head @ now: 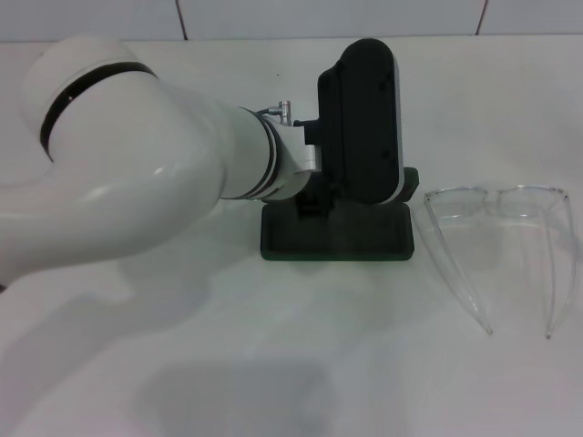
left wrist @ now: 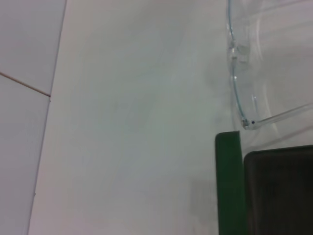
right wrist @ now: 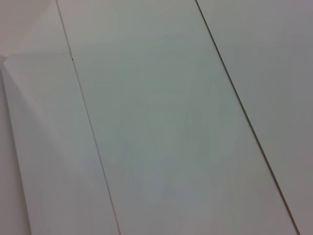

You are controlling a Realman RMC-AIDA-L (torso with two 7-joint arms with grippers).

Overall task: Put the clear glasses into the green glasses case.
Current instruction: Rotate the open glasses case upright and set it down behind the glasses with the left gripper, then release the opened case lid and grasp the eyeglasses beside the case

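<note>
The green glasses case point(head: 337, 244) lies in the middle of the white table. My left arm reaches across from the left, and the black body of the left gripper point(head: 360, 137) hangs right over the case's back part, hiding it. The left wrist view shows the green glasses case's rim point(left wrist: 228, 186) with dark lining point(left wrist: 281, 193) beside it. The clear glasses point(head: 496, 211) rest on the table just right of the case, arms unfolded and pointing toward me, apart from the gripper. In the left wrist view the clear glasses point(left wrist: 236, 83) lie close to the case's corner. My right gripper is out of view.
A white tiled wall point(head: 328, 18) rises behind the table. The right wrist view shows only white tiles point(right wrist: 156, 122). Bare white tabletop point(head: 301, 364) stretches in front of the case.
</note>
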